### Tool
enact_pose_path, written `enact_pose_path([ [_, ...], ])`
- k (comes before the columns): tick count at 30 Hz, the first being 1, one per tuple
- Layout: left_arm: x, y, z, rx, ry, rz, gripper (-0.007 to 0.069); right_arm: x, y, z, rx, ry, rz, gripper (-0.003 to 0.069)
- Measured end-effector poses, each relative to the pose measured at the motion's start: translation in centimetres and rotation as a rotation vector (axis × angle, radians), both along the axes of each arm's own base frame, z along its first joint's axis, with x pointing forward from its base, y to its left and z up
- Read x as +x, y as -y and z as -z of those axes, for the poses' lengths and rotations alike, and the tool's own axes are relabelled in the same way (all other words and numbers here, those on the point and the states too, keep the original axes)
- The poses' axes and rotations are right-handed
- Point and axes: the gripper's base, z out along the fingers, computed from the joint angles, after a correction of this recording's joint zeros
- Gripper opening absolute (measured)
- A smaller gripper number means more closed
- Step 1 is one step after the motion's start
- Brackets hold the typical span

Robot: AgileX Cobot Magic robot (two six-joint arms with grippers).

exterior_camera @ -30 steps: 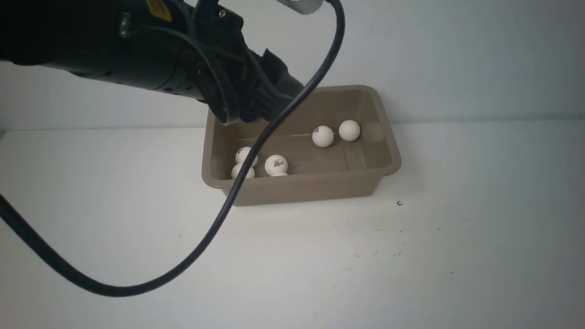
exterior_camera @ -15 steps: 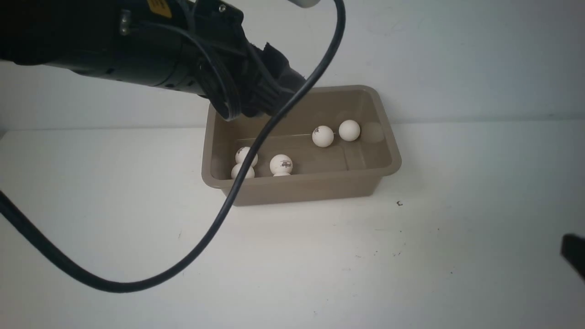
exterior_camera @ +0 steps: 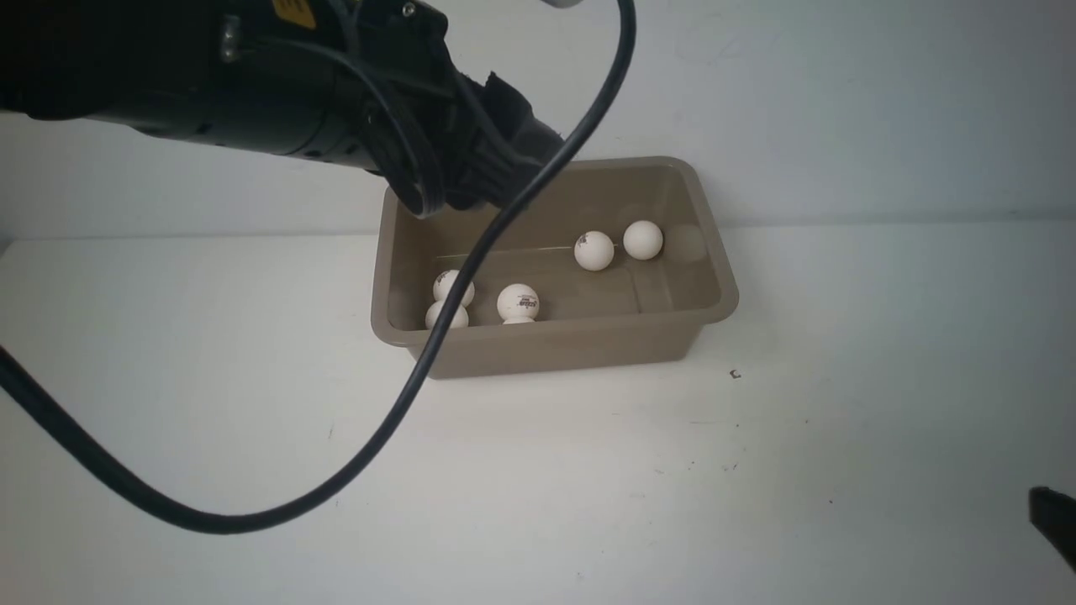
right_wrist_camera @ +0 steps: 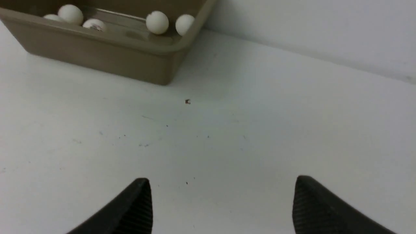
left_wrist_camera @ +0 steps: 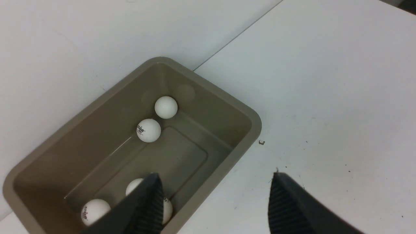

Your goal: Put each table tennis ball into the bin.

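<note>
The taupe bin (exterior_camera: 711,252) stands at the back of the white table. Several white table tennis balls lie inside it: two near its right end (exterior_camera: 594,250) (exterior_camera: 643,239) and a cluster near its left front corner (exterior_camera: 518,302). My left arm (exterior_camera: 336,109) hangs over the bin's left back corner. In the left wrist view the left gripper (left_wrist_camera: 215,175) is open and empty above the bin's (left_wrist_camera: 227,97) front rim. My right gripper (right_wrist_camera: 222,179) is open over bare table, well short of the bin (right_wrist_camera: 97,55). In the front view only a sliver of the right gripper (exterior_camera: 1055,521) shows.
A thick black cable (exterior_camera: 403,395) loops from the left arm down across the front of the bin and over the table's left half. A tiny dark speck (exterior_camera: 735,374) lies on the table just right of the bin. A pale wall rises right behind the bin.
The logo ball in the bin's left front cluster rolled a little to the right. The right gripper's tip came into view at the right edge and slid lower. The left arm rose slightly.
</note>
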Motion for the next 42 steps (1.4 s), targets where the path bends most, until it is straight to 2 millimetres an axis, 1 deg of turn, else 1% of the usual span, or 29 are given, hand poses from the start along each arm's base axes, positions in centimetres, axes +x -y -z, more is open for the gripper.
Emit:
enact_pose_path([
  [5,0.0,0.0,0.0,-0.001,0.0,0.0,0.0396,0.0,0.6,2.3,-0.022,-0.061,0.065,0.0491],
  [7,0.0,0.0,0.0,-0.001,0.0,0.0,0.0396,-0.1,0.7,2.8,-0.027,-0.076,0.069,0.0485],
  [20,0.0,0.0,0.0,-0.003,0.003,-0.001,0.0396,-0.5,0.2,3.4,0.005,-0.151,0.028,0.0481],
  [24,0.0,0.1,-0.1,-0.017,-0.004,0.0,0.0396,-0.4,0.3,3.3,0.003,-0.131,0.041,0.0482],
  [27,-0.1,0.2,-0.1,-0.033,-0.011,0.002,0.0396,-0.1,0.6,3.6,0.002,-0.096,0.077,0.0482],
  [32,-0.1,0.5,-0.5,-0.094,-0.008,0.02,0.0396,-0.1,0.8,4.5,0.004,-0.096,0.1,0.0482],
  [37,-0.4,1.0,-0.8,-0.119,0.028,0.089,0.0396,-0.4,0.6,5.0,0.009,-0.139,0.077,0.0482],
  [42,-0.7,1.5,-1.4,-0.23,0.008,0.113,0.0396,-0.6,0.4,5.3,0.014,-0.178,0.053,0.0482],
])
